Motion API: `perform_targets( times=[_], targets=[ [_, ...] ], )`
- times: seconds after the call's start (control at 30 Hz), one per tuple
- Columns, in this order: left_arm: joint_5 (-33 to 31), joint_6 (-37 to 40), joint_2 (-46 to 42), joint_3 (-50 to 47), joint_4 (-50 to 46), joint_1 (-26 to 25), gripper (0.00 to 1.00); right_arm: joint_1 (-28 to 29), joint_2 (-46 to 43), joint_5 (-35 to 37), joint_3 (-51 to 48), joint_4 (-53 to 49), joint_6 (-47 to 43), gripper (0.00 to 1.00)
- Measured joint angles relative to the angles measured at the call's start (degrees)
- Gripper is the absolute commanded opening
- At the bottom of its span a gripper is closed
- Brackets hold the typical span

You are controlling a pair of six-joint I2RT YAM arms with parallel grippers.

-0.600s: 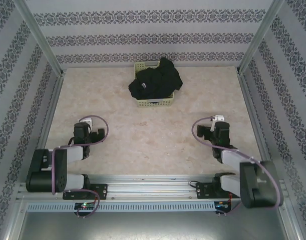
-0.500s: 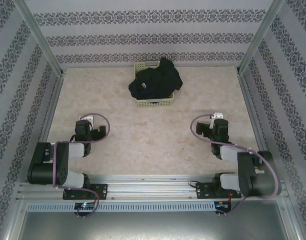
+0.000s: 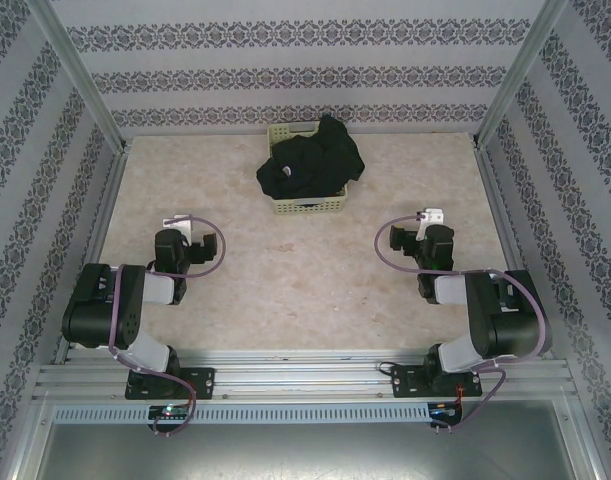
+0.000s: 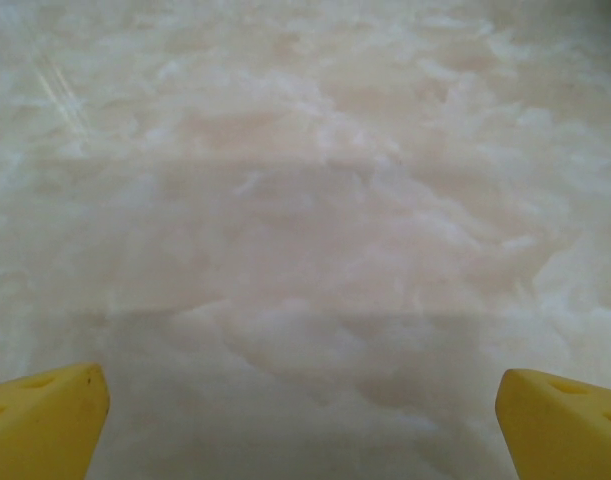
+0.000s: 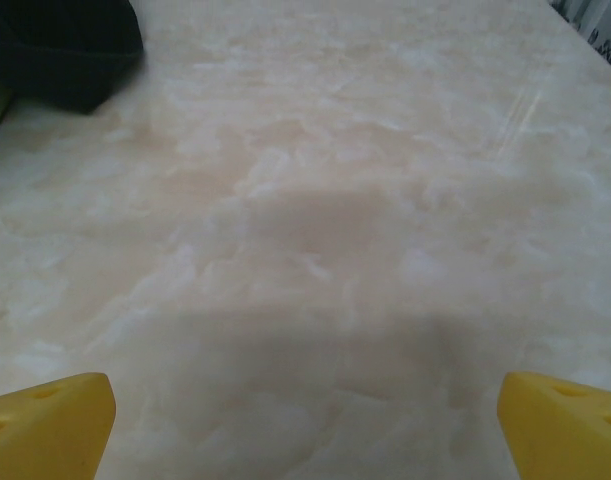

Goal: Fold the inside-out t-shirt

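L claw [image 4: 303, 418] & R claw [image 5: 305, 420] wide, empty, well short of basket [image 3: 307, 207]: pinch shirt [image 3: 312, 160] high, lift clear w/o dragging basket.

Rear overhead, (seemingly) low wrist views

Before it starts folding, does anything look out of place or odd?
The black t-shirt is bunched up in the basket, spilling over its rims rather than lying flat. Nothing else stands out.

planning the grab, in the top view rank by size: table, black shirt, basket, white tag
largest first:
table
black t-shirt, bunched, spilling over the basket
basket, mostly covered, so a close call
white tag
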Motion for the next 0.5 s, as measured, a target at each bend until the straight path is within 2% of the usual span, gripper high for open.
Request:
perform_targets(
  times=[0.5],
  targets=[
    [0.0,0.3,0.5,0.4,3.9,-0.3,1.00,0.0,0.4,0.0,0.5,3.7,-0.8,0.98]
  ],
)
